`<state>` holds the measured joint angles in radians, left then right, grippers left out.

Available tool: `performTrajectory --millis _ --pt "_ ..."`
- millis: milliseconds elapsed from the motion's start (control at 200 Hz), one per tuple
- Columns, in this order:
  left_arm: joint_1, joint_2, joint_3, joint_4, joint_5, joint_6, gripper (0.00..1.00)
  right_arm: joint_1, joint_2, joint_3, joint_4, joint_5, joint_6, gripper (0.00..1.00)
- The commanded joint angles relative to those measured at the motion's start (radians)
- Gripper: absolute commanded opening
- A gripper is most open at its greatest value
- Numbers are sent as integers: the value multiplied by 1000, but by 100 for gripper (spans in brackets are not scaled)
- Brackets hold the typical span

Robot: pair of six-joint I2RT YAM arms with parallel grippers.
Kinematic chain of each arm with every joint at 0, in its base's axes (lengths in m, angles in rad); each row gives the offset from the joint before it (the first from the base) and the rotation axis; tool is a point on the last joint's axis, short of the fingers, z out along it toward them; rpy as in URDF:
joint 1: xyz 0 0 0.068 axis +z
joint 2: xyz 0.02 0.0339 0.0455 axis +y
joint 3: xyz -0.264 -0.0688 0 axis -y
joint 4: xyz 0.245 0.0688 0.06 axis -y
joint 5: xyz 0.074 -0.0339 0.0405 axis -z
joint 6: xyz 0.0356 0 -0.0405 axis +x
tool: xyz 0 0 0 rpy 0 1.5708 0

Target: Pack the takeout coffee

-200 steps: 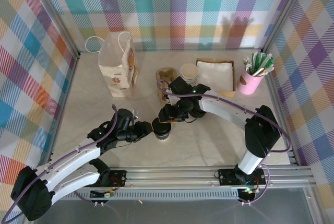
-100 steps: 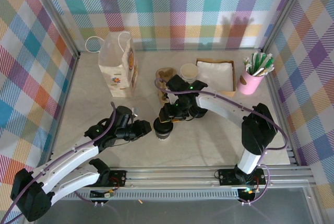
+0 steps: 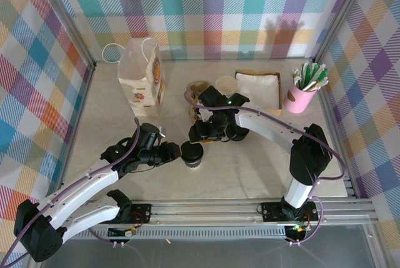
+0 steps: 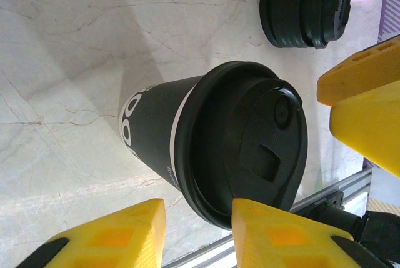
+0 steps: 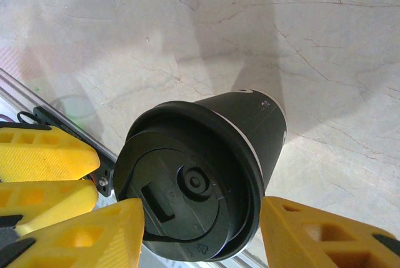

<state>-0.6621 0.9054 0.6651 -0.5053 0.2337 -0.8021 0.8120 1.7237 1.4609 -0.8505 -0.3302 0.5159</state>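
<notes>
Takeout coffee beyond right fingers

Matt dark-grey paper on the sides of the takeout coffee, with pale print and a thin white band under the rim. Black moulded plastic for its lid, smooth, faint satin sheen; same plastic in the stack of loose lids. Yellow plastic fingers, matt, slightly grainy. Tabletop smooth, marble-look, pale with fine veins, low gloss. White paper bag, creased. Front rail of bare ribbed metal.
</notes>
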Motion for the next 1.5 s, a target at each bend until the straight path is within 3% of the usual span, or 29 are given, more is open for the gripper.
performTrajectory --millis 0,200,445,660,1495 --pt "10 1 48 -59 -37 52 33 4 -14 29 -36 -7 -4 52" --pt "16 44 148 -107 -107 155 39 4 -117 -6 -36 50 31 47" --pt "27 234 256 -57 -36 225 41 6 -222 -230 105 -5 133 43" --pt "30 330 273 -41 -4 233 41 6 -201 -314 207 -65 178 40" --pt "29 218 159 -79 32 105 42 -10 -100 -213 155 -24 118 35"
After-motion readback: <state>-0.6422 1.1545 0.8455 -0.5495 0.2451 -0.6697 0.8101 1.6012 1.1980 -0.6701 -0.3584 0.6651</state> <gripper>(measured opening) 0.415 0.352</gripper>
